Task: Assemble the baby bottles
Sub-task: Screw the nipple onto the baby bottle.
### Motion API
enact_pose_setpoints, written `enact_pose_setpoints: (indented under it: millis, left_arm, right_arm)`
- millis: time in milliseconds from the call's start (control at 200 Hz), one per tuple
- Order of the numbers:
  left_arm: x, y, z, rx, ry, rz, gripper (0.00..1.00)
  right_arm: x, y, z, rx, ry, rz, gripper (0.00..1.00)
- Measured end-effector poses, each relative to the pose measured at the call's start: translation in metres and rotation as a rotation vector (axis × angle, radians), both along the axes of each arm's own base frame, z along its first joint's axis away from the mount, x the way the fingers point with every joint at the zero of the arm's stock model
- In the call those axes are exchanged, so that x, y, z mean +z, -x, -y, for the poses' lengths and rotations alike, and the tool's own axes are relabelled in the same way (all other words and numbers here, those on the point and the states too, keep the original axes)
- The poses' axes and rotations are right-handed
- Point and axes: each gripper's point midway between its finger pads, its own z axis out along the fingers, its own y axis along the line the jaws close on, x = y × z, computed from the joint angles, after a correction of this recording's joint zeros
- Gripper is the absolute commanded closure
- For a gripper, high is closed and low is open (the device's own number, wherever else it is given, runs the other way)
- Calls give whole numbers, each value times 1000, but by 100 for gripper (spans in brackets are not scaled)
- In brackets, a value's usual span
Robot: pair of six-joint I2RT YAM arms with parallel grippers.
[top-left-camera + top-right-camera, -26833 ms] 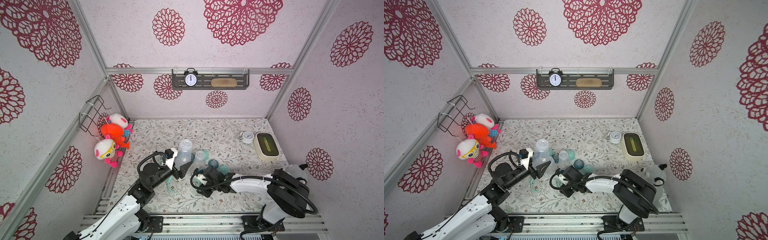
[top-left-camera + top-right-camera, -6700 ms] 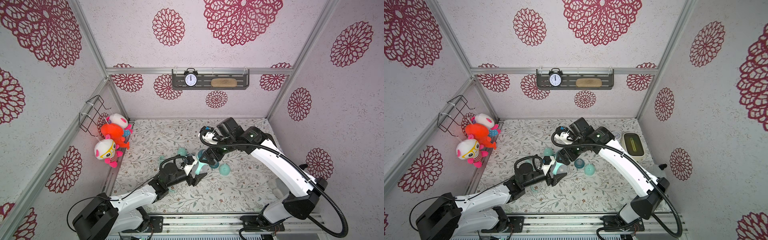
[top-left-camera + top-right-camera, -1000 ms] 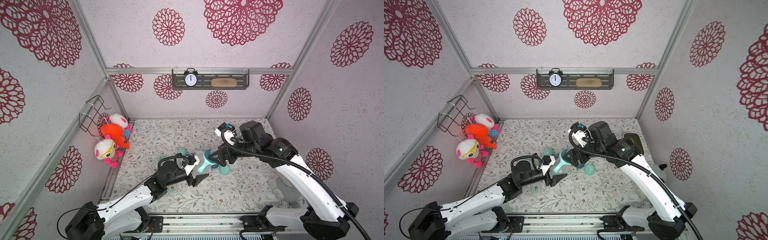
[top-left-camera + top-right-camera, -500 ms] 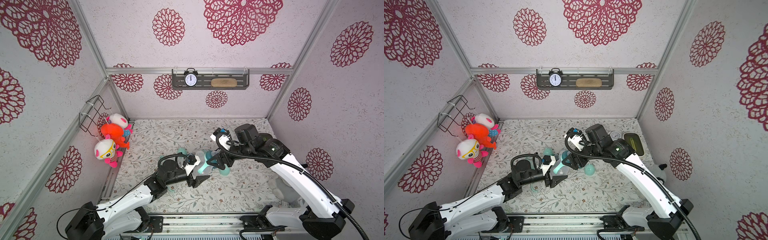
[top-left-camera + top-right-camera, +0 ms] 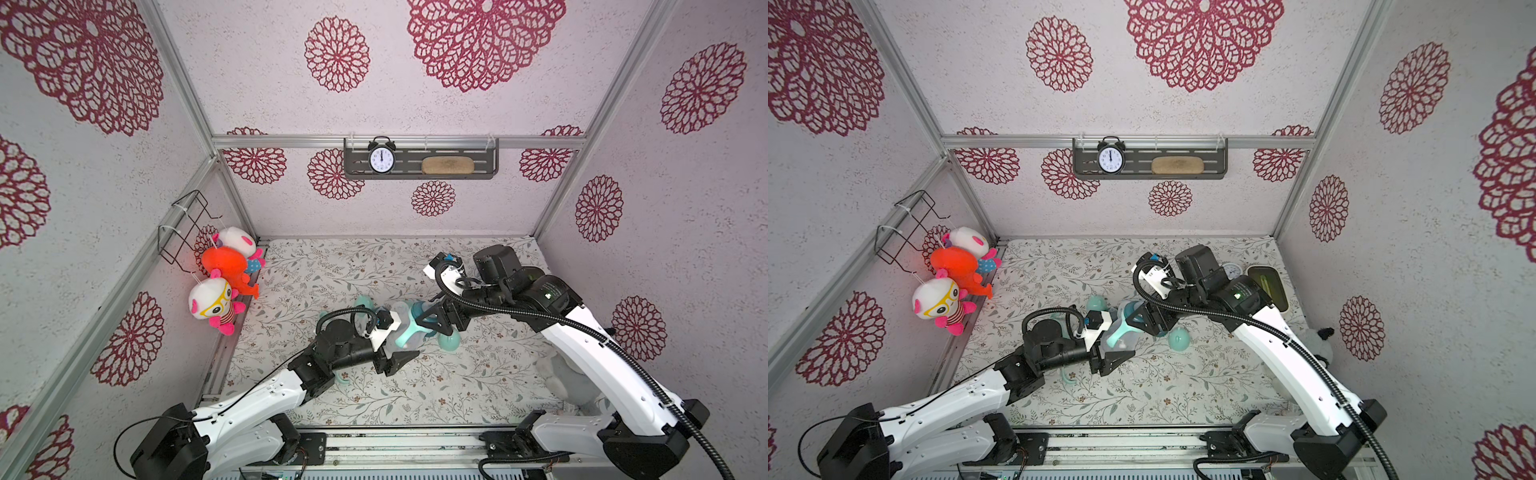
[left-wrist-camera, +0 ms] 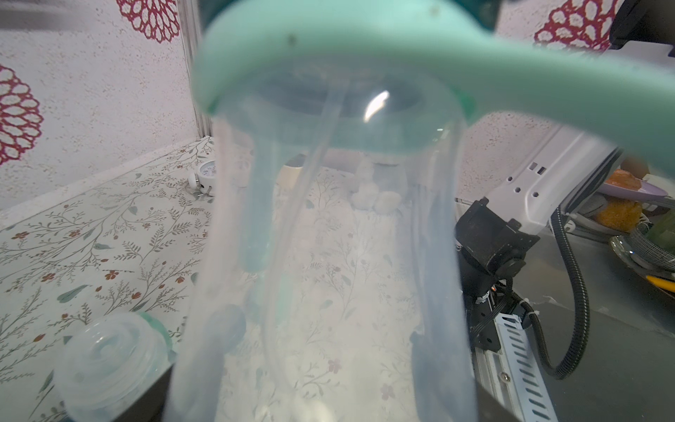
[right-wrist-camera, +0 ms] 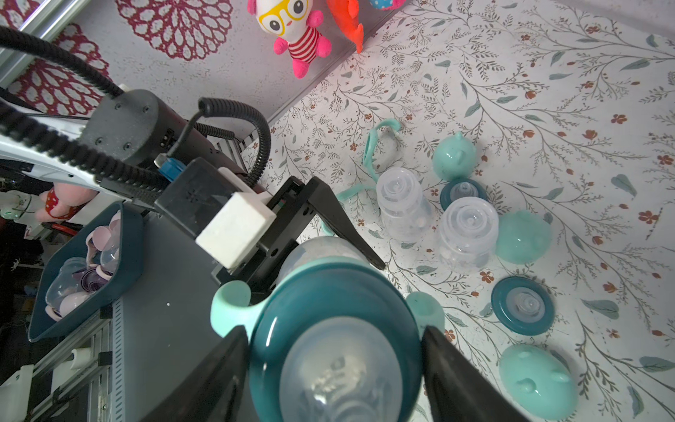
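Observation:
My left gripper (image 5: 399, 338) is shut on the clear body of a baby bottle (image 5: 392, 345) and holds it tilted above the mat; the body (image 6: 328, 255) fills the left wrist view. The bottle carries a mint handle ring (image 7: 230, 307) and a dark teal nipple collar (image 7: 328, 292). My right gripper (image 7: 334, 350) has one finger pressed against each side of that collar, which also shows in a top view (image 5: 1131, 309). Two more clear bottles (image 7: 400, 208) (image 7: 467, 234) stand on the mat beyond.
Loose on the floral mat (image 5: 457, 395) lie two teal collars (image 7: 522, 305), three mint caps (image 7: 537, 385) and a mint handle (image 7: 376, 146). Plush toys (image 5: 216, 299) hang at the left wall. A white alarm clock (image 5: 1231, 272) and a lidded box (image 5: 1266, 286) stand at the back right.
My right gripper has moved up onto the held bottle's top, and its jaws have drawn in around the teal collar. The left arm has moved to the right with the bottle.

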Motion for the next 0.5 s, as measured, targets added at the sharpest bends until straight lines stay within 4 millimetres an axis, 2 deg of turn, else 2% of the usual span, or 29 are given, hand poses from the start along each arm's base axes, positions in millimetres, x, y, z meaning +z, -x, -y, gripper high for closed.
enact_pose_setpoints:
  millis: [345, 500]
  left_arm:
    - [-2, -4, 0, 19, -2, -16, 100]
    - [-2, -5, 1, 51, -10, -2, 100]
  right_arm:
    - [-2, -2, 1, -8, 4, -10, 49]
    - [-2, -4, 0, -39, -5, -42, 67]
